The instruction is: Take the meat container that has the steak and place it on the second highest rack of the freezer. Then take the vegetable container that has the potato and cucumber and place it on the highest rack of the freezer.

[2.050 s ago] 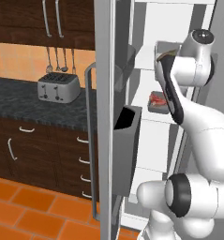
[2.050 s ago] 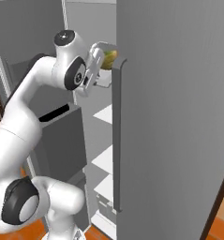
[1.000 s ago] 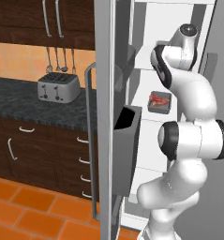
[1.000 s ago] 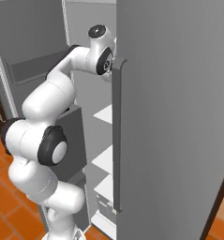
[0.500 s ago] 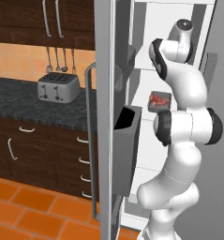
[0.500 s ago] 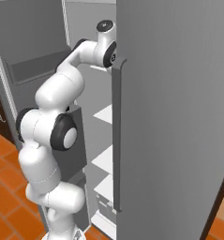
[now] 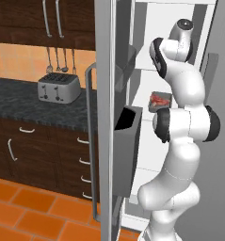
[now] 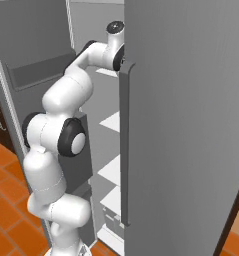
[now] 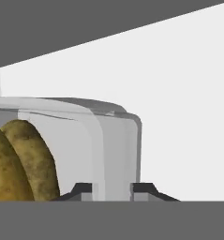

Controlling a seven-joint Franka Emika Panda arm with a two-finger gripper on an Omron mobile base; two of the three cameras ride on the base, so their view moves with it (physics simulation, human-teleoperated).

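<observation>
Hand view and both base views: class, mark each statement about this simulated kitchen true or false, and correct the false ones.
1. The two dark gripper fingertips pinch the clear container's wall. True.
2. A brown potato lies inside that container. True.
3. The red steak tray sits on the countertop. False: it rests on a white freezer shelf.
4. The silver toaster stands on the orange floor. False: it stands on the dark countertop.
5. The grey freezer door is closed. False: it stands open.
</observation>
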